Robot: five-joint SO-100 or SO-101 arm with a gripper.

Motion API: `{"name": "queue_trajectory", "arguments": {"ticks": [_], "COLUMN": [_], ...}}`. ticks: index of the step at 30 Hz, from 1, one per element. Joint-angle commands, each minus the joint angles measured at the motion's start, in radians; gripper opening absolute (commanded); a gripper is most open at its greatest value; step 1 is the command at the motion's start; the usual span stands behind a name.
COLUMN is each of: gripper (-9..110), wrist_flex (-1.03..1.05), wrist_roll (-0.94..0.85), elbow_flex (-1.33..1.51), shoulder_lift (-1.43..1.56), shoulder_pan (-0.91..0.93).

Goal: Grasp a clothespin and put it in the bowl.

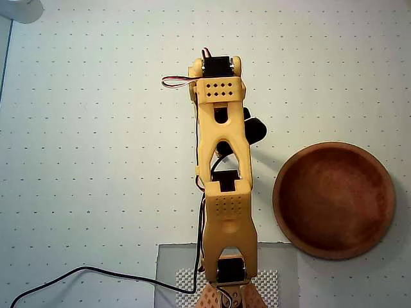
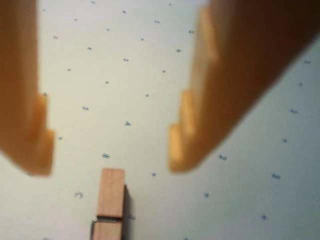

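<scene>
Since the gripper [image 2: 110, 155] hangs spread and empty with the clothespin [image 2: 111, 200] lying on the table [image 1: 96, 160] toward the wrist view's bottom edge, you should centre the fingers [image 2: 187, 135] over it before closing, then carry to the bowl [image 1: 334, 199].

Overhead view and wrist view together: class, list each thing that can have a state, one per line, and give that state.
gripper: open, holding nothing, above the clothespin.
clothespin: lying flat on the table, closed, ungrasped, its end just below the gap between the fingertips in the wrist view.
bowl: upright and empty, to the right of the arm in the overhead view.
</scene>
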Motion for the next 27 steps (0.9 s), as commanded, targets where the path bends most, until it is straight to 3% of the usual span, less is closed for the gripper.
{"name": "queue_trajectory", "arguments": {"ticks": [1,27], "gripper": [15,15], "wrist_flex": [0.02,0.021], "wrist_roll": [0.006,0.094], "elbow_flex": [-0.077,-0.098], "shoulder_lift": [0.003,-0.124], "shoulder_pan": [0.018,-0.038]}}
